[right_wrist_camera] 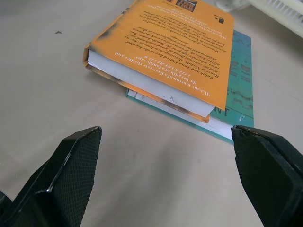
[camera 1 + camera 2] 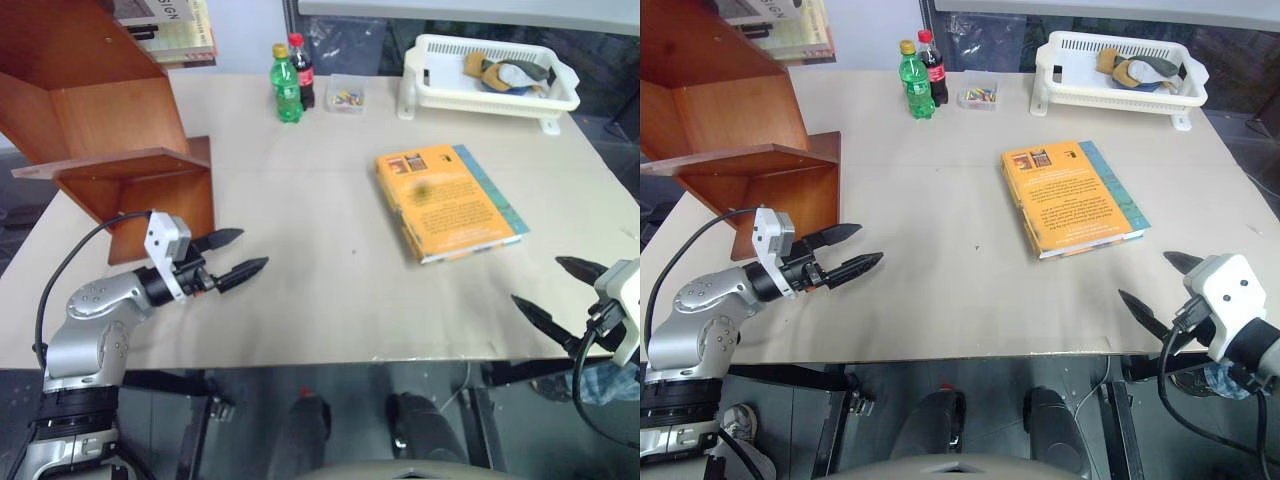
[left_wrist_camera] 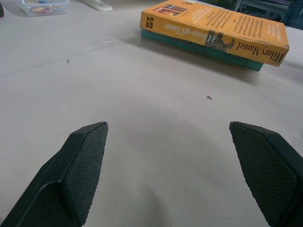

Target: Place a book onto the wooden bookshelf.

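The orange-yellow book [image 2: 436, 196] lies flat on the table, right of centre, stacked on a teal-blue book [image 2: 497, 196]; its orange spine [image 3: 213, 37] with dark lettering faces my left gripper. The wooden bookshelf [image 2: 110, 120] stands at the table's far left, reddish-brown with slanted panels and a flat ledge. My left gripper [image 2: 237, 257] hovers open over the table just right of the shelf's base, pointing toward the books. At the table's near right edge my right gripper [image 2: 1152, 290] is open too, a short way in front of the book [image 1: 161, 52]. Nothing is between either pair of fingers.
A green bottle [image 2: 286, 86] and a cola bottle [image 2: 301, 70] stand at the back centre beside a small clear box [image 2: 344, 96]. A white basket [image 2: 490, 75] with items sits at the back right. Pale books [image 2: 175, 28] rest on the shelf's top.
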### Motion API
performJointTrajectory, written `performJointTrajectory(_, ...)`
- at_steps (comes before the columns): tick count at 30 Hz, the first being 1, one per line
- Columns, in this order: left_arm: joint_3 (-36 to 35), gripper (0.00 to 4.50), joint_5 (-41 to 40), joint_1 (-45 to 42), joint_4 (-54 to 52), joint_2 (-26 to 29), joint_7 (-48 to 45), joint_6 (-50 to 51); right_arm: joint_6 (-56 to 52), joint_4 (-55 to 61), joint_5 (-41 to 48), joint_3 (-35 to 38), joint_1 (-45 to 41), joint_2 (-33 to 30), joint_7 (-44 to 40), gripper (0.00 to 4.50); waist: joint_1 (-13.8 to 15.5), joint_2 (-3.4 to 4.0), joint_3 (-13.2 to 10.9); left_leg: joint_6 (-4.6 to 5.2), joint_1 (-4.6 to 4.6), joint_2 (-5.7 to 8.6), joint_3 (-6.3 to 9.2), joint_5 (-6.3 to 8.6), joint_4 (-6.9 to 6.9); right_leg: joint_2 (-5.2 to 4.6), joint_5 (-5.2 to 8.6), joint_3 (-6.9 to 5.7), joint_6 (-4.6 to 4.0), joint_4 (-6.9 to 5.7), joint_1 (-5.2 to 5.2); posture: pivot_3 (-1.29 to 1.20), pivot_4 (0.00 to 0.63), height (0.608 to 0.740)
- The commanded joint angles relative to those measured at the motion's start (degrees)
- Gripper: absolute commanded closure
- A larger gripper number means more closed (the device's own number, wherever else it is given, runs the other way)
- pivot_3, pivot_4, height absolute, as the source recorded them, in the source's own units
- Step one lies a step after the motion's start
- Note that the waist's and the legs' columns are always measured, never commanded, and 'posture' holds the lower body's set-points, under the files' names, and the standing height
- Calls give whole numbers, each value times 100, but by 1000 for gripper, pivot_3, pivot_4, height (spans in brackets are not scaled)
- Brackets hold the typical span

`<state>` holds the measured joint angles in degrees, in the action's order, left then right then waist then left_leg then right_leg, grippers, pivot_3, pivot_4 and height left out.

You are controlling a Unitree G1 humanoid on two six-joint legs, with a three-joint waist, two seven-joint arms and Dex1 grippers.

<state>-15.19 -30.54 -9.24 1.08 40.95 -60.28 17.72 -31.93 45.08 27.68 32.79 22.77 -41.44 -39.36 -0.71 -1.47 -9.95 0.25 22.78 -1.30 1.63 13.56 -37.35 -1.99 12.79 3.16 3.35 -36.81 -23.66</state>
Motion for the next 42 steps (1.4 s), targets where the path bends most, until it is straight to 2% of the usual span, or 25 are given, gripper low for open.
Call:
performJointTrajectory(1, -21, 90, -6, -81, -108, 38, 9, -41, 114, 109, -5, 112, 34, 23, 12, 0, 0, 0, 0, 0, 0, 0, 0, 0, 0, 0, 0, 0, 0, 0, 0, 0, 150, 740)
performJointTrajectory(11, 279, 90, -175, -376, -779, -237, 577, 517, 26, 189, 41, 126, -37, 112, 233, 0, 3, -1, 0, 0, 0, 1, 3, 0, -3, 0, -1, -1, 1, -1, 3, 0, 150, 740)
performJointTrajectory(13, 441, 90, -414, -489, -1028, -120, 733, 1376, -137, 215, -140, 57, -144, 108, 518, 0, 1, -1, 0, 0, -1, 1, 3, 0, -3, 1, -1, 0, 1, -3, 3, 0, 150, 740)
performJointTrajectory(16, 561, 90, -1224, -908, -1185, -37, 941, 3033, -636, 139, -458, -213, -482, -49, 1013, 0, -7, -1, 0, 0, -1, 1, 4, 0, -6, 1, -1, -1, 2, -5, 3, 0, 150, 740)
performJointTrajectory(20, 615, 90, -1913, -1683, -876, -584, 1420, 4203, -1277, -846, -587, -672, -1724, -211, 1463, 0, -14, -2, 0, 1, -2, 3, 4, -1, -15, 3, -1, 0, 3, -8, 5, 0, 150, 740)
performJointTrajectory(23, 717, 0, -1884, -2034, -713, -975, 1885, 4587, -1530, -1574, -739, -922, -2627, -143, 1801, 934, -21, 0, 0, 1, -1, 10, 6, -1, -23, 3, -5, 3, 7, -10, 7, 0, 150, 740)
performJointTrajectory(26, 728, 0, -1918, -2506, -263, -1841, 2702, 4972, -1378, -2998, -1225, -1603, -3818, -181, 1998, 2168, -23, 1, -1, 1, -1, 9, 10, -1, -17, 6, -29, 4, 5, -18, 5, 0, 150, 740)
performJointTrajectory(28, 715, 0, -1874, -2684, -110, -2266, 3075, 5043, -1080, -3987, -1642, -1996, -4477, -197, 2144, 2889, -29, 5, -6, 1, 0, 10, 12, -1, -9, 8, -30, 4, 2, -14, 3, 0, 150, 740)
performJointTrajectory(30, 543, 0, -1897, -2873, 98, -2679, 3467, 5178, -748, -4883, -1905, -2289, -5076, -150, 2165, 3836, -27, 5, -6, 1, 10, 20, 4, -2, -12, -1, -33, 13, 5, -7, -1, 0, 150, 740)
performJointTrajectory(31, 466, 0, -1905, -2955, 197, -2863, 3652, 5237, -608, -5267, -1971, -2372, -5320, -111, 2140, 4036, -26, 5, -6, 0, 11, 22, 3, -2, -11, -2, -33, 15, 5, -7, -2, 0, 150, 740)
performJointTrajectory(32, 403, 0, -1897, -3023, 290, -3010, 3815, 5271, -502, -5585, -2022, -2442, -5515, -74, 2112, 4468, -24, 5, -6, 0, 10, 21, 3, -2, -10, -1, -33, 15, 4, -7, -3, 0, 150, 740)
performJointTrajectory(42, -190, 0, -1815, -3448, 1077, -4109, 4996, 5096, 1253, -9056, -2617, -3125, -7192, 338, 1487, 4468, -56, 6, -6, -2, 10, 27, 4, -3, 3, -6, -34, 15, 5, 1, -4, 0, 150, 740)
